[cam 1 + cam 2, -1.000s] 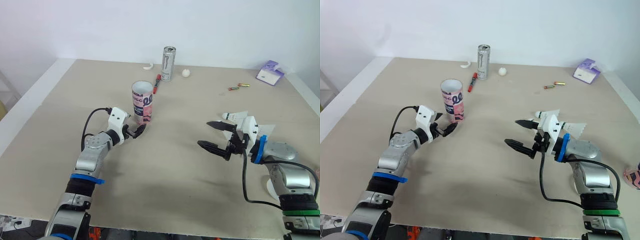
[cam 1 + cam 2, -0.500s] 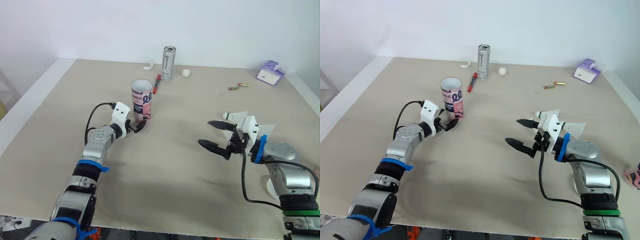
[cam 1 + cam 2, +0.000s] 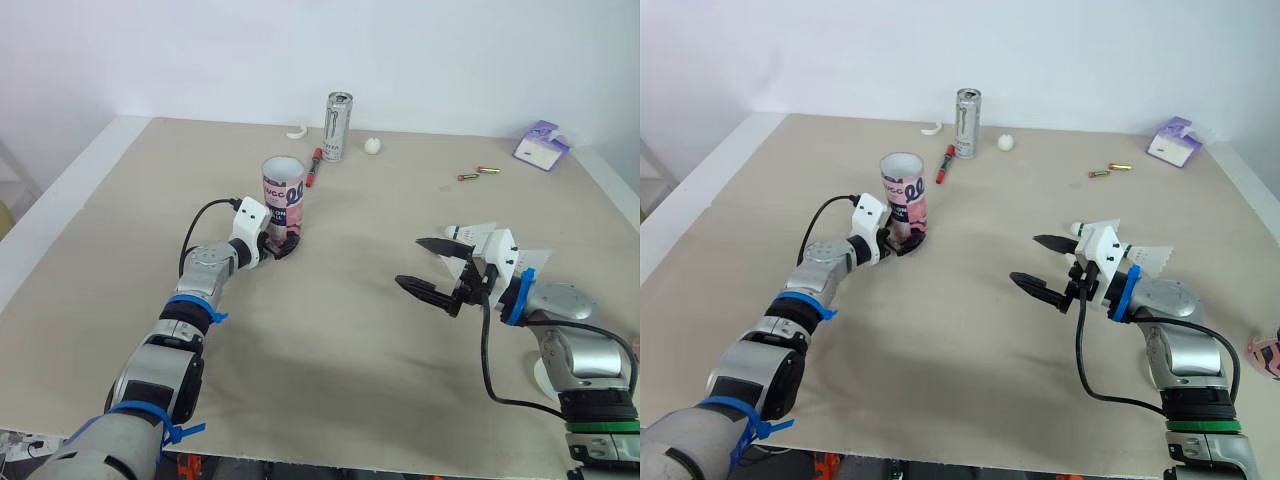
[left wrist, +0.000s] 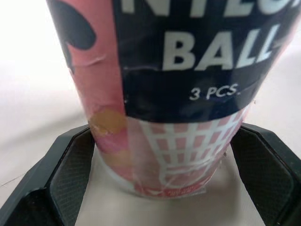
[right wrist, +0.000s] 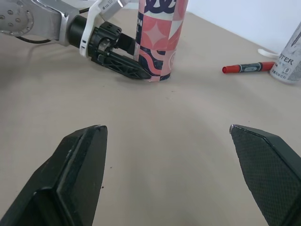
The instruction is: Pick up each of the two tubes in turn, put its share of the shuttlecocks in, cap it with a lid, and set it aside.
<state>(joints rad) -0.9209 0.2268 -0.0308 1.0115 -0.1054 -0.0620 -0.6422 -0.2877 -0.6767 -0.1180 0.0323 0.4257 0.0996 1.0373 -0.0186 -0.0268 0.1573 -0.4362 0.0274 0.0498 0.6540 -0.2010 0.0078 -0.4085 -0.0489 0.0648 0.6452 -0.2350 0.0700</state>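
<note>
Pink-and-navy printed cardboard tube (image 3: 283, 200) upright, mouth open, on beige tabletop (image 3: 330, 340), left of centre. Left gripper (image 3: 279, 244) at tube's 7 o'clock, low at its foot; black fingers (image 4: 70, 174) spread either side of base, just beside wall, no clear clamp. Right gripper (image 3: 408, 262) at tube's 4 o'clock, well apart, jaws released wide, nothing between. White feathered shuttlecocks (image 3: 474, 232) just behind right gripper. Silver drink can (image 3: 337, 127) at tube's 1 o'clock, red marker pen (image 3: 313, 167) between.

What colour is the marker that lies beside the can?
The marker is red, clearest in the right wrist view.
</note>
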